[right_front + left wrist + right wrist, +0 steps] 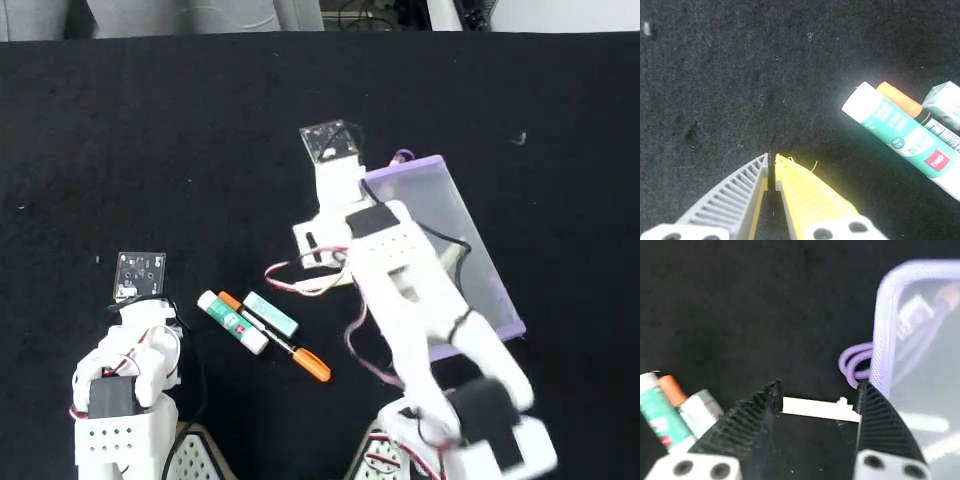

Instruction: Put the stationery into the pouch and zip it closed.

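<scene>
A clear pouch [455, 235] with purple edging lies right of centre; its purple zipper pull loop [402, 156] sticks out at the far corner. My right gripper [330, 142] hovers open just beside that corner; the right wrist view has the loop [855, 365] and pouch edge [885, 330] close ahead of the open gripper [817, 390], nothing held. A glue stick [232, 322], an orange pen [290, 350] and a teal eraser [270, 313] lie together on the mat. My left gripper [157, 322] rests shut and empty left of them, as in the left wrist view [772, 160].
The black mat [150, 130] covers the whole table. The right arm's body [410, 300] stretches over the pouch's near half, with loose cables beside it. In the left wrist view the glue stick [900, 135], pen cap [900, 100] and eraser [945, 102] lie close by.
</scene>
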